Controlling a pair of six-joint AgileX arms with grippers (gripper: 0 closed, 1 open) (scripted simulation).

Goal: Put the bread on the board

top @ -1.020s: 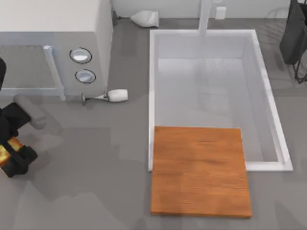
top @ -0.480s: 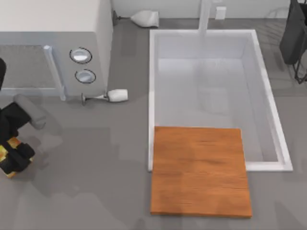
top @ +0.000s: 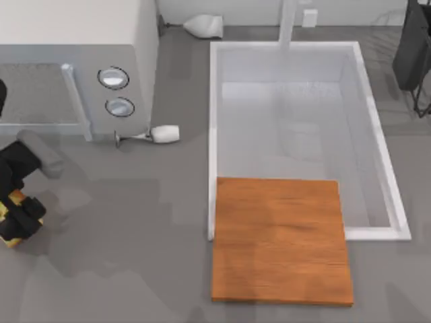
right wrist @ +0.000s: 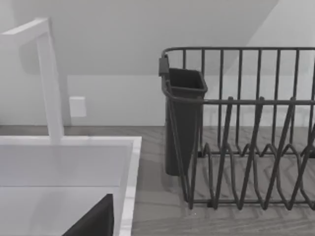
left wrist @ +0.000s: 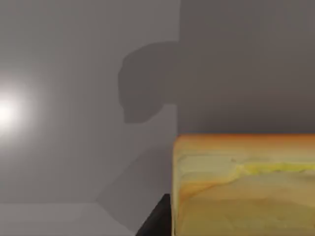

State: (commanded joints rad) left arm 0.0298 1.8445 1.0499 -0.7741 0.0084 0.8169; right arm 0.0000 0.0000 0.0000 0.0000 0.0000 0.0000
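Observation:
The bread is a small golden chunk at the far left edge of the table, caught between the black fingers of my left gripper, which is shut on it. In the left wrist view the bread looms close, with its orange-brown crust on one edge and grey counter behind it. The board, a large orange-brown wooden slab, lies well to the right, resting over the front rim of the sink. My right arm is out of the top view.
A white sink basin with a faucet sits behind the board. A microwave stands at the back left, with a tipped wine glass lying before it. A dark dish rack stands at the back right. Bare grey counter stretches between bread and board.
My left gripper has crept slightly back and left, and the bread has shifted with it. The right arm and the board have stayed put.

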